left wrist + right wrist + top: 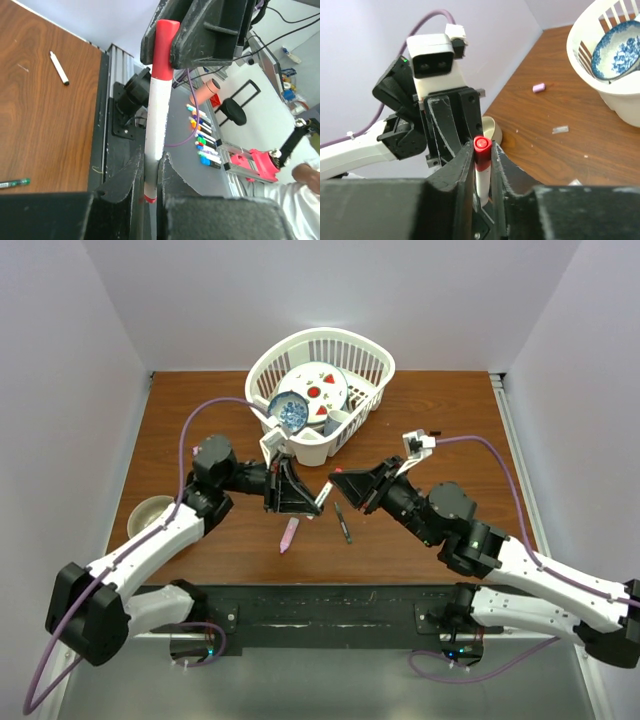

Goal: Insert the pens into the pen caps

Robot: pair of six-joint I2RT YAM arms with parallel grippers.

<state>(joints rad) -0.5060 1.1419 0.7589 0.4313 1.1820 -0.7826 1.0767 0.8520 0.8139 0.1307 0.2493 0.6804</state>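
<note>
- Pale walls are closing in a brown wooden bench (450, 405), and the two arms are reaching in from its near edge and meeting over the middle.
- A white basket (320, 333) is sitting at the far side, holding plates and a blue-patterned bowl (620, 50).
- The left tool (151, 172) is pinching the lower end of a white-barrelled pen (157, 120). Its fingers are pressing tight on the barrel just above a red tail end.
- The right tool (482, 157) is gripping the red cap (482, 144) at the pen's other end, with a finger pressing on either side of it.
- The red cap and the white barrel are running in one straight line between the two tools, held up off the bench. Whether the cap is seated all the way I cannot tell from these angles.
- A pink marker (288, 535) is lying on the bench on the near side of the left tool.
- A thin dark pen (343, 522) is lying close by, not touching the marker, below the right tool.
- A pale pink cap (539, 88) is lying alone on the wood, apart from the basket, with a small clear piece (560, 130) lying nearer the tools.
- Another white pen (59, 67) is lying on the bench in the left wrist view.
- A beige bowl (150, 512) is sitting at the bench's left side.
</note>
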